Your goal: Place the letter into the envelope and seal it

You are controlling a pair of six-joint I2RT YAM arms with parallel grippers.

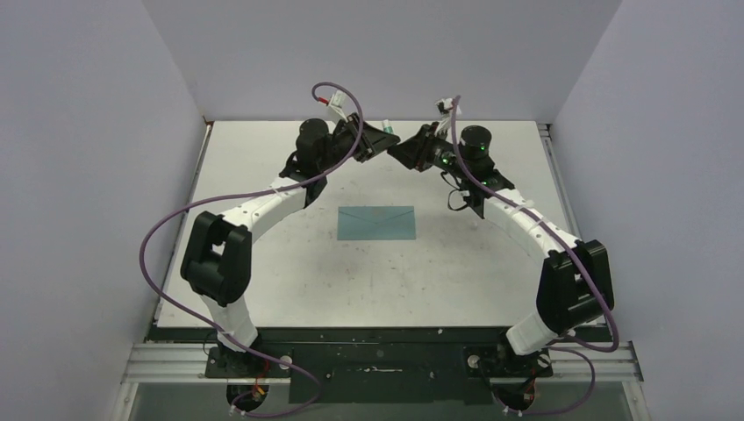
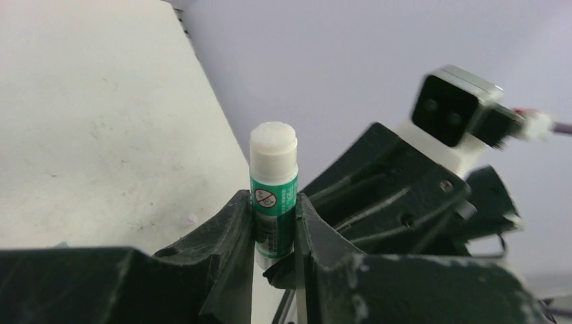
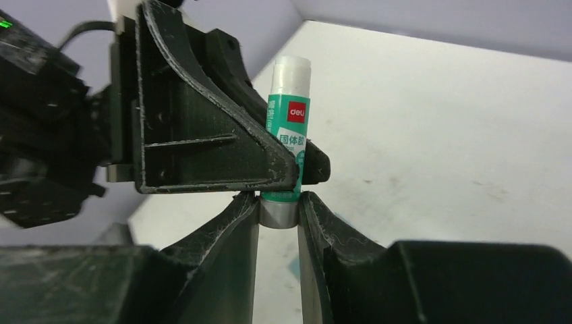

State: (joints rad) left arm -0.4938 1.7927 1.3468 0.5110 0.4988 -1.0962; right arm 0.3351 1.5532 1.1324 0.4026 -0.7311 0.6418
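Gripping a white-and-green glue stick (image 2: 273,196) from two sides, both arms meet over the far middle of the pale surface (image 1: 263,281). The left pincer (image 2: 273,210) is clamped on the green labelled body of the stick, its dark fingers (image 2: 236,226) pressed against either side. Above them the capped white end, rough-looking on top, stands upright in the left wrist view. The right pincer (image 3: 278,206) is closed on the grey base of the same stick, just below the left one, so that the two sets of fingertips almost touch. From overhead the two pincers point at each other, tips together, and the stick between them is small but can be made out. The envelope (image 1: 377,223), teal and rectangular, lies flat in the middle of the surface. It sits nearer the arm bases than the pincers, well apart from both and touched by neither. A faint V-shaped line runs across its face, and its long edges lie parallel to the near edge of the surface.
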